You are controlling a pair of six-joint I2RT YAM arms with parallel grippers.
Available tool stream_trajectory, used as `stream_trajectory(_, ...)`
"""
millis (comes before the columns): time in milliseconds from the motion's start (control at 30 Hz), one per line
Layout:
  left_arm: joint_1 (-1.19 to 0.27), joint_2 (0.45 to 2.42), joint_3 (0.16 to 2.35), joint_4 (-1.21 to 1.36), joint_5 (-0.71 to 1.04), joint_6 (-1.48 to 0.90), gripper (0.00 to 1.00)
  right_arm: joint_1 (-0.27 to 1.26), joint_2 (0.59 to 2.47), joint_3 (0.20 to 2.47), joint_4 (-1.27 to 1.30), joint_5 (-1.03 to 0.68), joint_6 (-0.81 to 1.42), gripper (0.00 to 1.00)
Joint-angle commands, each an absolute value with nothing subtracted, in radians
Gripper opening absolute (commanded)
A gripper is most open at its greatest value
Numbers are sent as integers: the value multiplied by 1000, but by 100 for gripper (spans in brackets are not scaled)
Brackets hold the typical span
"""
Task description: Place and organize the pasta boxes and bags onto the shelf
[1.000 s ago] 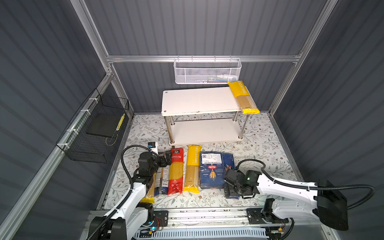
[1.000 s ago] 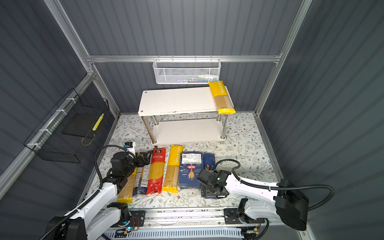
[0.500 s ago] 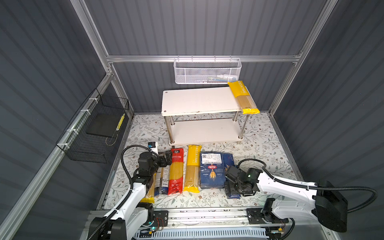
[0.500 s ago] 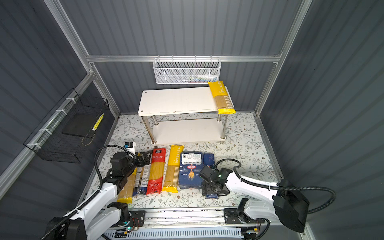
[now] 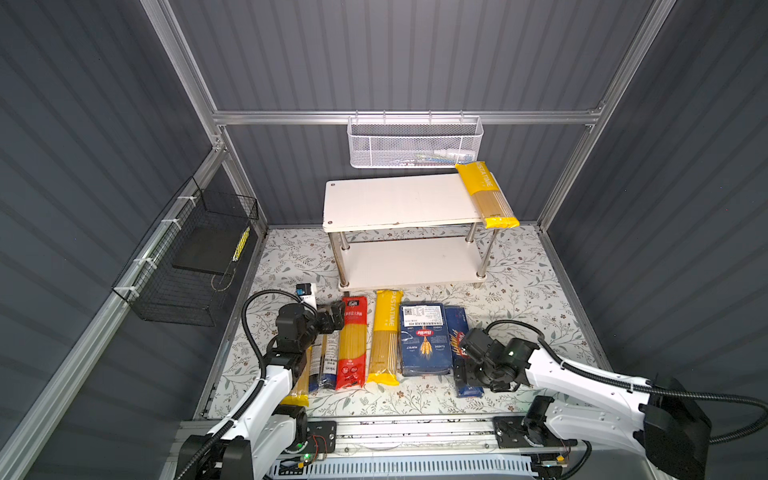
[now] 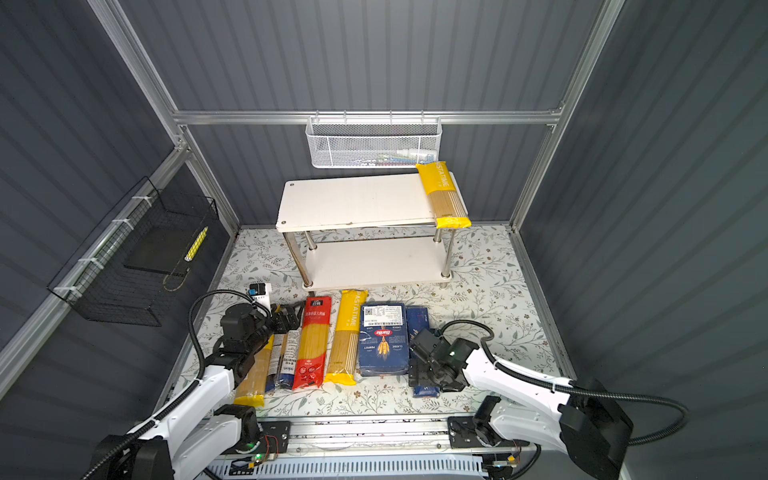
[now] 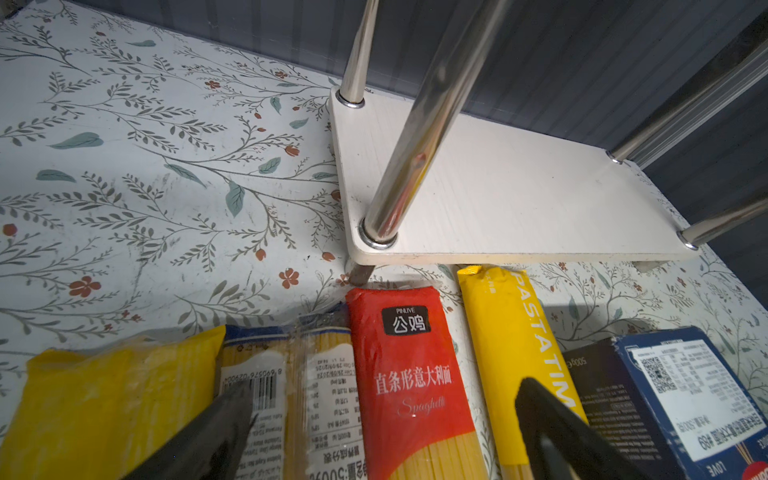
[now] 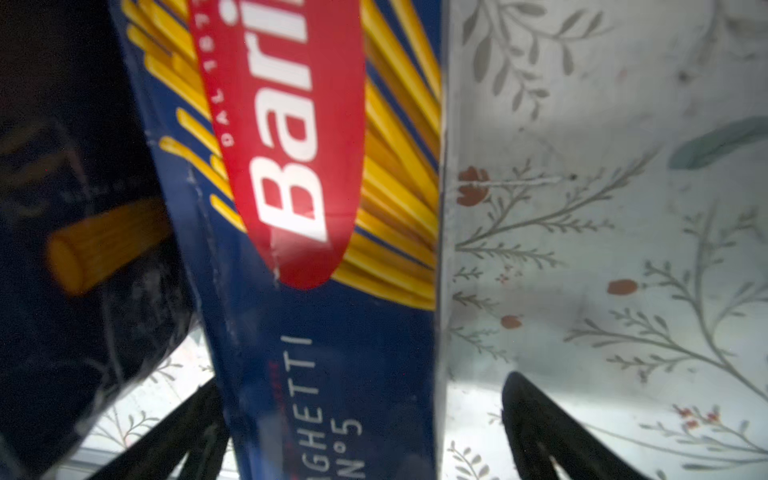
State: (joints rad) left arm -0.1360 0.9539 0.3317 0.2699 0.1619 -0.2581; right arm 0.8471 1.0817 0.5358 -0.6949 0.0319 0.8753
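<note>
little has moved since a second ago: the right jaws, in the lower right of a top view, merely shifted over the long narrow dark blue cardboard spaghetti box (image 5: 456, 325) lying on the table (image 5: 519, 291), spread wide astride it, likely to clamp its slim sides. left jaws gape over a red plastic spaghetti packet (image 7: 407, 374).

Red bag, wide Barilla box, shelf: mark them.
red bag (image 5: 352, 343), in a top view, its middle
wide Barilla box (image 5: 422, 332), in a top view, red logo
shelf (image 5: 395, 201), in a top view, bare upper board

Spaghetti box (image 5: 455, 325) middle hidden under right hand (image 5: 468, 368), mesh basket (image 5: 415, 143) contents indistinct
</note>
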Motion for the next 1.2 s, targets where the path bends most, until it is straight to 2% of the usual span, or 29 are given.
stream_trajectory(0,-133,957,332,281,186,-272,100,841,1074,524,-737,28,905,99)
stream_trajectory(200,-133,956,333,281,189,-271,100,830,1024,503,-718,22,927,99)
stream_trajectory(400,-132,954,330,281,190,-272,100,832,1095,567,-734,-3,840,99)
stream_trajectory(800,-132,938,327,279,198,-276,100,819,1186,552,-670,24,897,99)
stream_trajectory(1167,-132,929,325,276,202,-279,100,749,977,483,-712,42,962,98)
